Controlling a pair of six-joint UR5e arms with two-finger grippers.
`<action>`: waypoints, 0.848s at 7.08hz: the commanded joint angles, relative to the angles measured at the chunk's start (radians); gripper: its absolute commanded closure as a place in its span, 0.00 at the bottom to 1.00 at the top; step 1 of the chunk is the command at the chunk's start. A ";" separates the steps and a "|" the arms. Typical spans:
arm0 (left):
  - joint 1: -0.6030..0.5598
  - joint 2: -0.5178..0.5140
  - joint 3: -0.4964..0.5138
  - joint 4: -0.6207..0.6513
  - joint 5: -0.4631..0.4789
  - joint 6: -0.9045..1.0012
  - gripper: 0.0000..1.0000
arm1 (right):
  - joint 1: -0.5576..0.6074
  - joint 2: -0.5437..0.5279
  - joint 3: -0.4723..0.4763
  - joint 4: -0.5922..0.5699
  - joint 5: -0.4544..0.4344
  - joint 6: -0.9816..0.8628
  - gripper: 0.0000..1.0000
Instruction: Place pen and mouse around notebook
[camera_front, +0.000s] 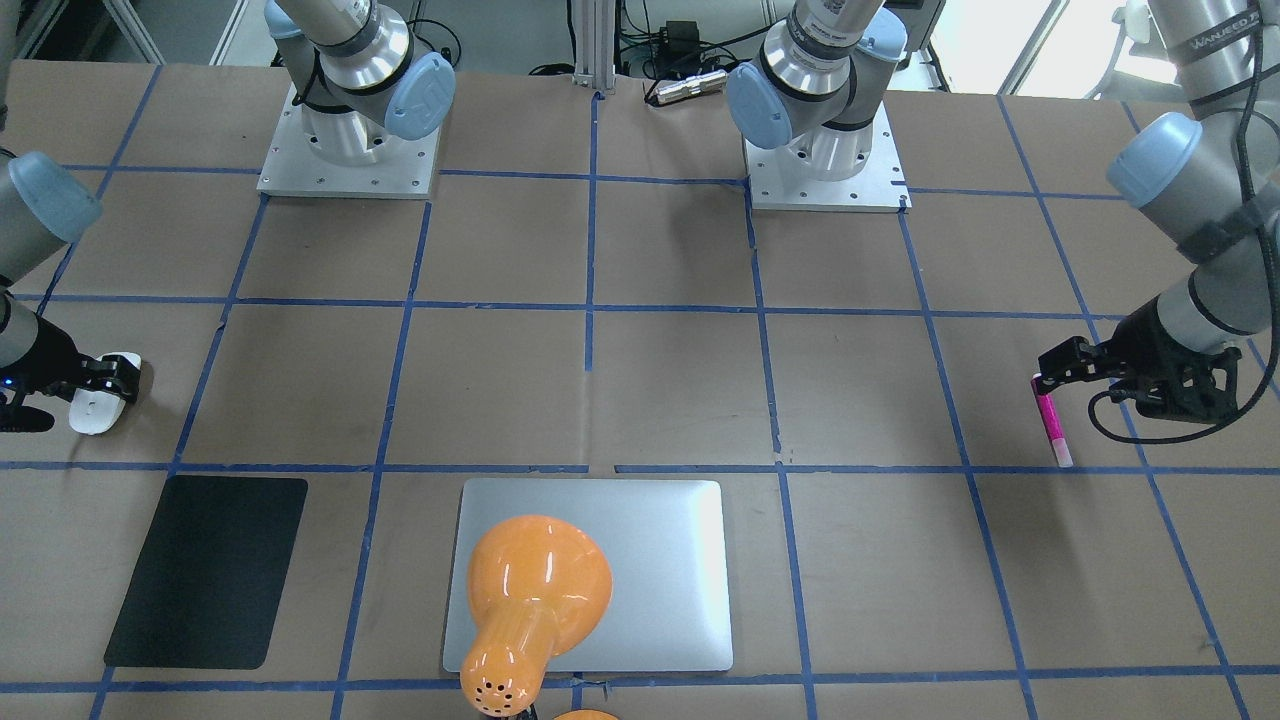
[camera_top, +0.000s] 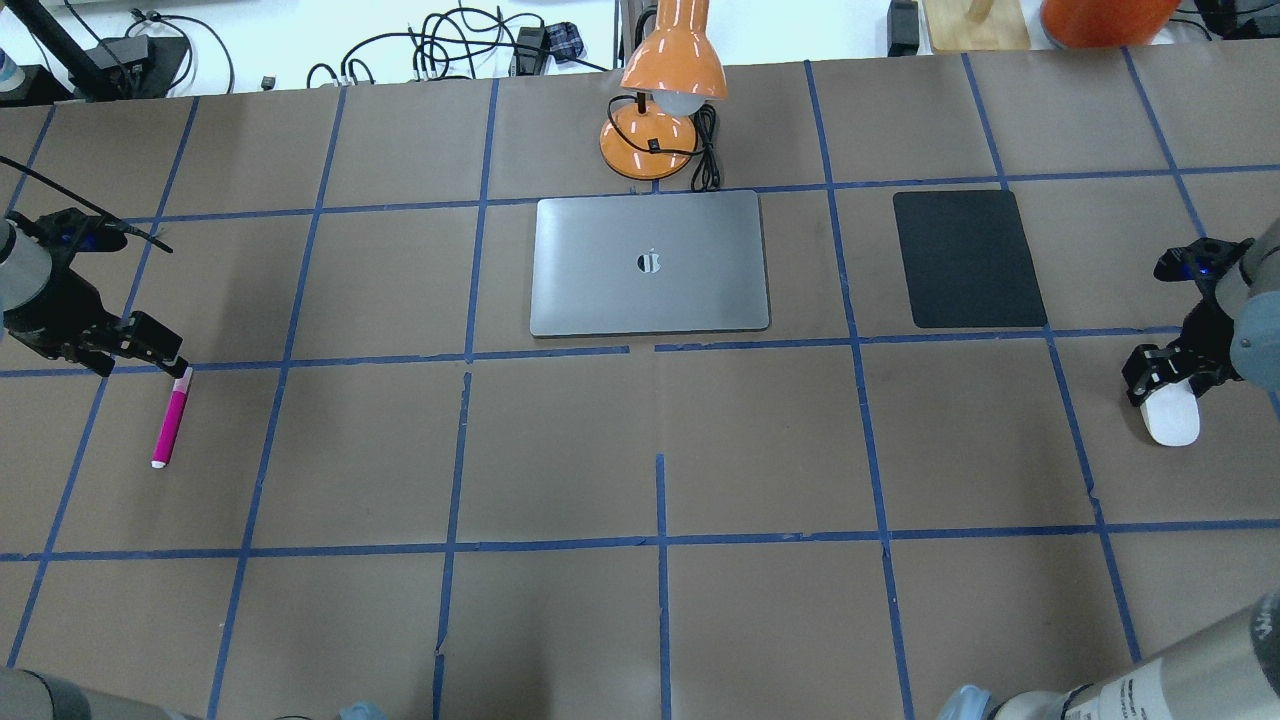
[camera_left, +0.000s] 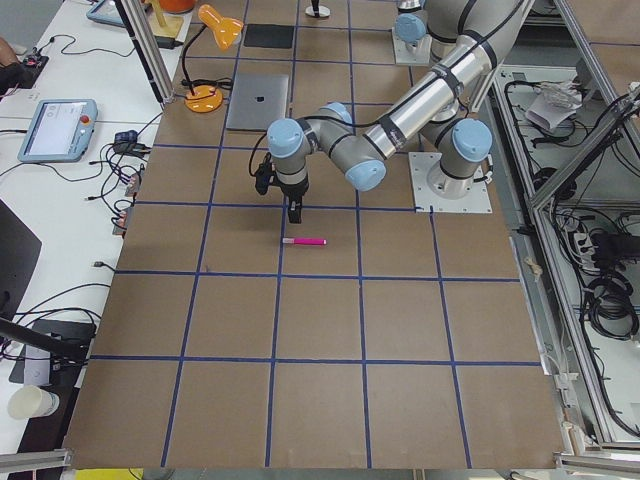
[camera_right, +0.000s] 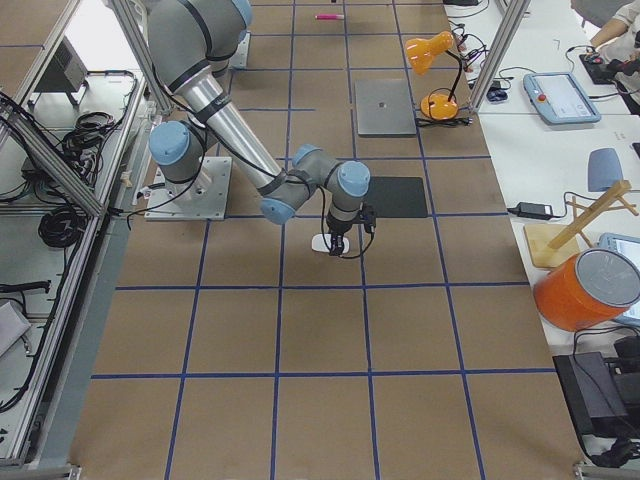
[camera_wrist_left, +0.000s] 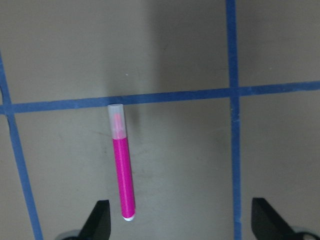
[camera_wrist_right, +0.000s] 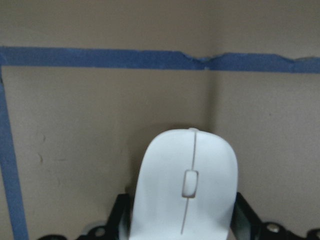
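The magenta pen (camera_top: 170, 425) lies flat on the brown table at the far left, its pale cap (camera_wrist_left: 117, 121) pointing away from the wrist. My left gripper (camera_top: 172, 360) hovers over the pen's near end, open, with its fingers (camera_wrist_left: 99, 219) spread wide and the pen (camera_wrist_left: 123, 167) lying beside the left one. The white mouse (camera_top: 1172, 420) sits at the far right. My right gripper (camera_top: 1160, 385) is closing around the mouse (camera_wrist_right: 185, 185), still well open, a finger at each side. The silver notebook (camera_top: 650, 262) lies closed at the table's far middle.
An orange desk lamp (camera_top: 665, 90) stands behind the notebook, its head hanging over the notebook (camera_front: 660, 560) in the front-facing view. A matte black mat (camera_top: 968, 258) lies to the notebook's right. Blue tape lines grid the table.
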 joint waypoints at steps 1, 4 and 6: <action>0.031 -0.077 -0.001 0.073 0.000 0.038 0.00 | 0.013 -0.037 -0.024 0.002 0.009 0.016 0.89; 0.031 -0.134 0.001 0.129 0.001 0.007 0.07 | 0.223 -0.022 -0.228 0.139 0.023 0.262 0.89; 0.030 -0.144 -0.002 0.127 0.004 0.007 0.22 | 0.365 0.141 -0.380 0.146 0.069 0.436 0.89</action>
